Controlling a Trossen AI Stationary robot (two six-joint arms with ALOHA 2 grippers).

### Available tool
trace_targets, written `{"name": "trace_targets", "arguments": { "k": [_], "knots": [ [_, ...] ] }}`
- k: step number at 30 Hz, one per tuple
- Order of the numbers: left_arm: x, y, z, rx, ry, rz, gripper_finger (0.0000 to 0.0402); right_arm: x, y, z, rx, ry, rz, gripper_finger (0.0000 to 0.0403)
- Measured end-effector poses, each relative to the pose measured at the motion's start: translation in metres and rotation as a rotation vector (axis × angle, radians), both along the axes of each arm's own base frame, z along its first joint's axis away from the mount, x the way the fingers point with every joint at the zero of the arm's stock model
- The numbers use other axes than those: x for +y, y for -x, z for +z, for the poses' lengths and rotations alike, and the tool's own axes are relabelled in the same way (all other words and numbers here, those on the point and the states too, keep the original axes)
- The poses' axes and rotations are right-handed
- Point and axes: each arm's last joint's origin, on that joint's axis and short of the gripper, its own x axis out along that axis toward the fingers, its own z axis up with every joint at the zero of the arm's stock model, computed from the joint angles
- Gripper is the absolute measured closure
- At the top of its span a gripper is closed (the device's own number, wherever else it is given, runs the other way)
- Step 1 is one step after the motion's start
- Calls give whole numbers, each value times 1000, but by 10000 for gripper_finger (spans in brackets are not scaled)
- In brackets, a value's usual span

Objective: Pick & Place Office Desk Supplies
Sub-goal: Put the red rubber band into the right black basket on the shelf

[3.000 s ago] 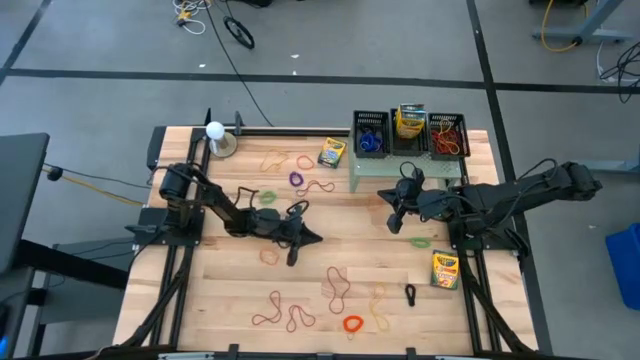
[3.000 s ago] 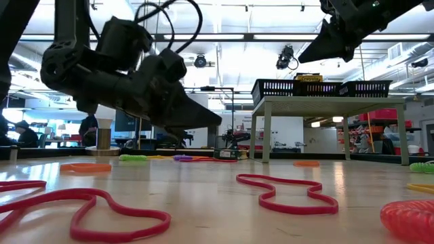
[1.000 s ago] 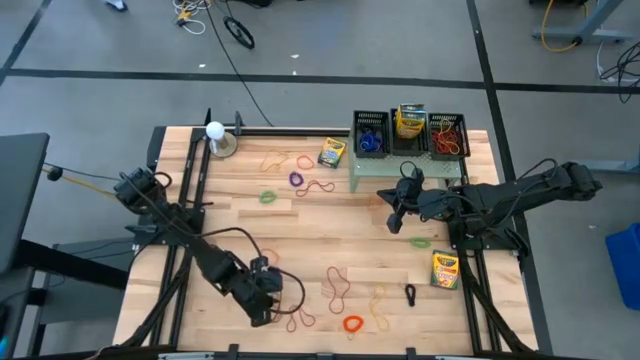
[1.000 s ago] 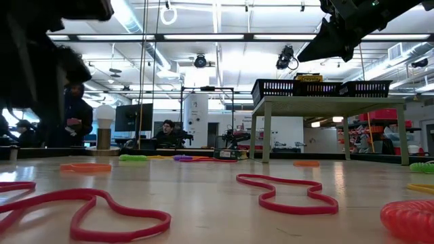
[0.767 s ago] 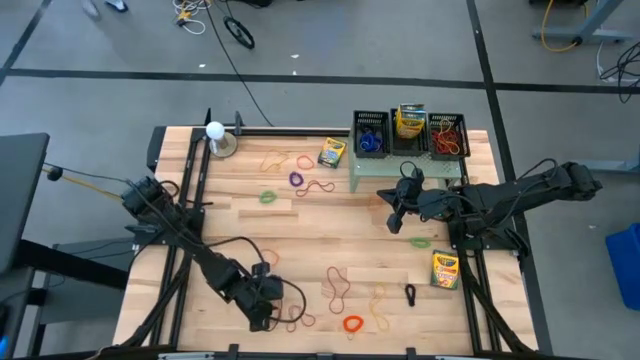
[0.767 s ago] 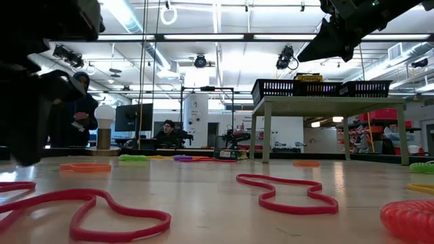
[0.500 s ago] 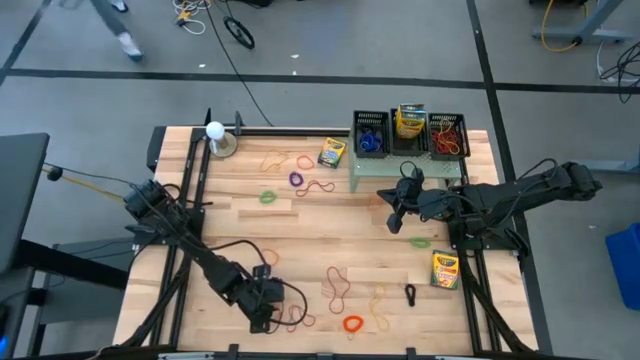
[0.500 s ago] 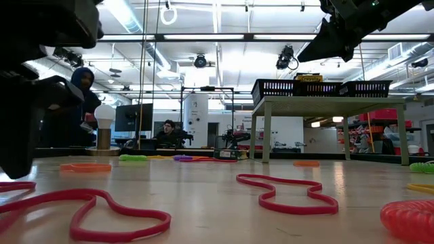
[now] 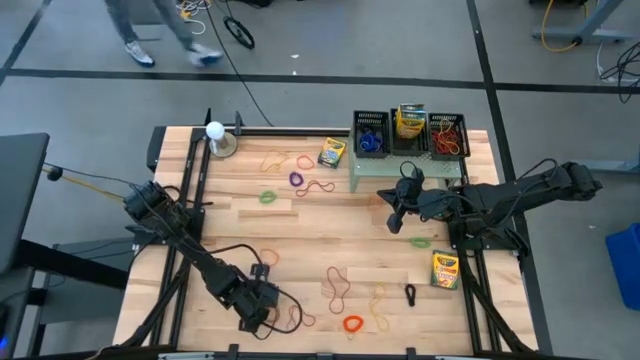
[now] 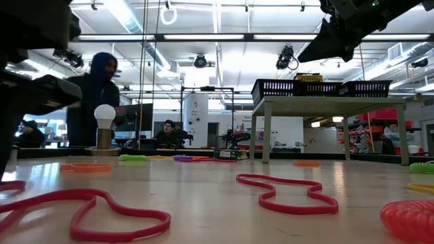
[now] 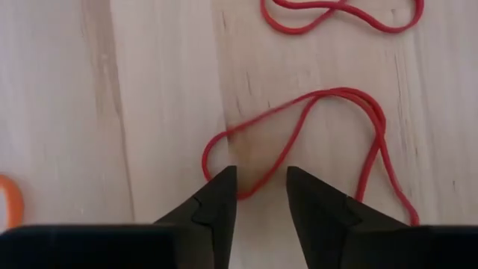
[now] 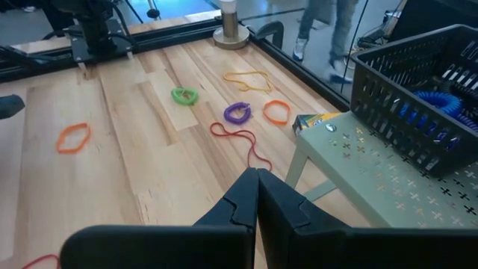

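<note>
Red rubber-band loops point(image 10: 288, 192) lie flat on the wooden surface point(image 10: 203, 203). Black baskets point(image 10: 319, 88) sit atop the pale green stand point(image 10: 332, 105). A person point(image 10: 95, 95) stands behind.

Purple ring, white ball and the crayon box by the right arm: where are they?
purple ring point(image 9: 296, 179): high view, on its loop.
white ball point(image 9: 214, 129): high view, top of the ball.
crayon box point(image 9: 445, 269): high view, middle of its yellow face.
</note>
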Motion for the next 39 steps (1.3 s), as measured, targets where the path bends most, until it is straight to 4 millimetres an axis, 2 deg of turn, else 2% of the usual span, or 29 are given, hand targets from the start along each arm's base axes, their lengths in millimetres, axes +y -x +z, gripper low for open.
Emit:
{"name": "trace_targets", "arguments": {
  "k": [7, 16, 28, 35, 39],
  "knots": [
    [0, -1, -3, -7, -31, -17, 289, 0, 0, 0, 0, 0, 0, 391],
    [0, -1, -2, -31, -42, -26, 392, 0, 0, 0, 0, 0, 0, 391],
    [5, -5, 8, -147, -25, 189, 395, 0, 0, 0, 0, 0, 0, 391],
    [19, -12, 35, -267, -49, 237, 396, 0, 0, 0, 0, -1, 0, 391],
    [30, -20, 47, -390, -89, 328, 396, 0, 0, 0, 0, 0, 0, 391]
  ]
}}
